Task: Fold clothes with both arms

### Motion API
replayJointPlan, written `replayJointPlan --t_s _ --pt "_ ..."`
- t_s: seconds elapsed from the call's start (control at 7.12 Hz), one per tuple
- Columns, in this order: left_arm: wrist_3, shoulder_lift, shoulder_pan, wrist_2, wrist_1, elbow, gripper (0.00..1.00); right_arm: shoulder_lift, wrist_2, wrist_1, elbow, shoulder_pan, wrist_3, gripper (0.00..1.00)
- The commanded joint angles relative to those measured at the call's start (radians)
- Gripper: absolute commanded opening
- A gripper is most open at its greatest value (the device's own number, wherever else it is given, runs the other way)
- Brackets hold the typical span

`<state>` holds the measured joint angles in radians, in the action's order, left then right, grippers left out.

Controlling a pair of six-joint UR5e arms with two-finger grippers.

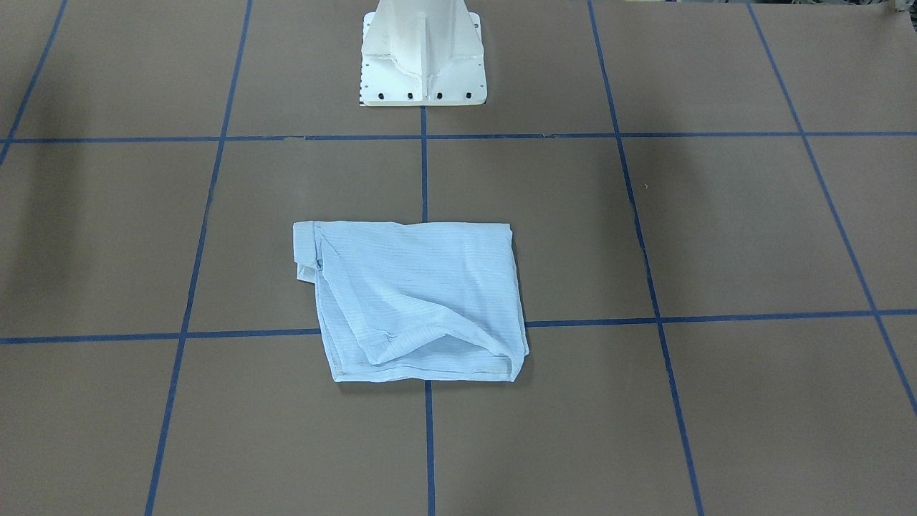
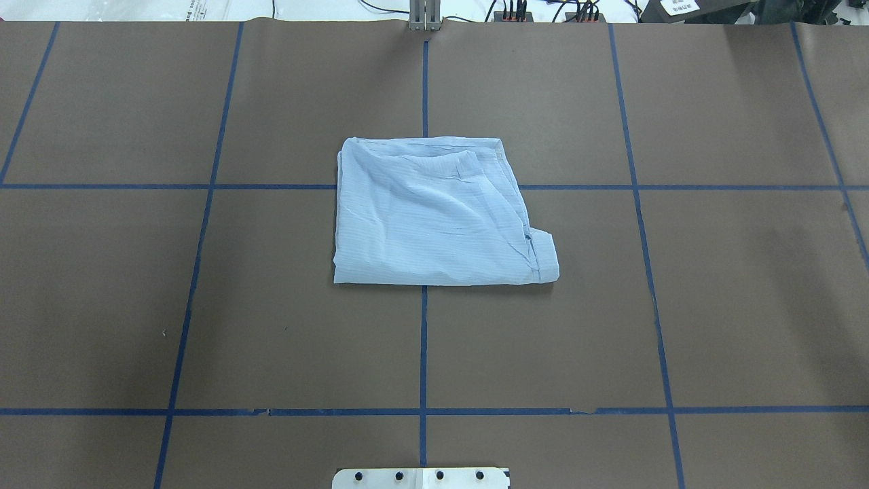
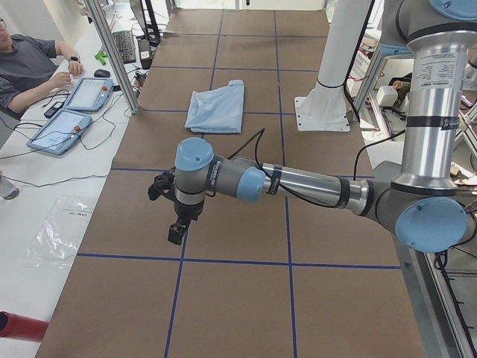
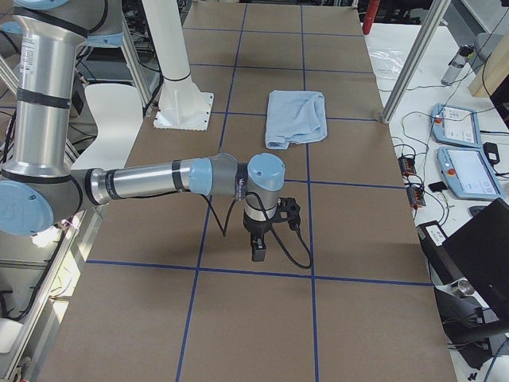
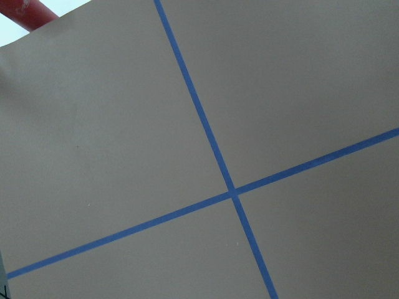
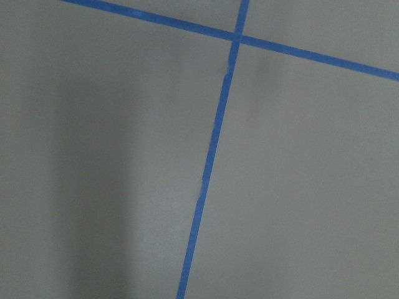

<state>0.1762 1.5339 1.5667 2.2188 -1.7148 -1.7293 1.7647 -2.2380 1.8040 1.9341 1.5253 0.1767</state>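
From across the table, the shirt (image 1: 412,301) is lying folded into a compact, roughly square packet straight out in front of the white pedestal (image 1: 421,64), on the brown table (image 1: 716,215). No arm is showing in this view.

From overhead, the shirt (image 2: 434,214) is sitting across the centre tape line (image 2: 423,339) that runs out from the pedestal (image 2: 421,477). Its slightly longer side is running crosswise, and a little more of it is falling on the robot's right. A small flap (a cuff or collar end, too small to tell) is poking out there at the corner nearer the pedestal.

From the table's left end, the left arm (image 3: 298,185) is reaching out over bare table with the left gripper (image 3: 176,236) pointing down. It is well apart from the shirt (image 3: 218,107), which is lying farther along, level with the pedestal. Whether its fingers are apart or together cannot be told. A person (image 3: 30,67) is sitting at the side bench.

From the right end, the right arm (image 4: 151,181) is mirroring that pose, and the right gripper (image 4: 259,248) is hanging well above the table, equally far from the shirt (image 4: 297,118). Its state cannot be told either.

The wrist cameras are showing mostly bare table and tape line (image 5: 234,192) crossings, with no fingers and no cloth.

The folding is looking finished or nearly so. Any further move would be calling both arms inward toward the pedestal's front, with neither clearly nearer.
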Motion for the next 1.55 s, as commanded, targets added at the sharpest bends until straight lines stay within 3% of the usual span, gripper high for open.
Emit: replayJointPlan --t_s 0.0,0.28,0.42,0.56,0.84,1.41 --pt "-0.006 -0.003 0.007 0.012 -0.020 0.013 1.00 0.007 -0.005 0.000 -0.006 0.004 -0.005 1.00" --pt "0.021 -0.049 0.025 0.021 -0.093 0.045 1.00 0.030 -0.020 -0.002 -0.003 0.007 -0.003 1.00" --pt "0.023 -0.087 0.048 0.100 -0.110 0.050 1.00 0.030 -0.026 -0.002 -0.003 0.012 -0.003 1.00" --pt "0.019 -0.087 0.064 0.122 -0.108 0.037 1.00 0.041 -0.035 -0.026 -0.009 0.013 -0.003 1.00" --pt "0.023 -0.066 0.072 0.120 -0.111 0.024 1.00 0.076 -0.041 -0.135 -0.040 0.022 -0.011 1.00" --pt "0.019 -0.074 0.073 0.117 -0.111 0.037 1.00 0.075 -0.054 -0.138 -0.026 0.026 -0.055 1.00"
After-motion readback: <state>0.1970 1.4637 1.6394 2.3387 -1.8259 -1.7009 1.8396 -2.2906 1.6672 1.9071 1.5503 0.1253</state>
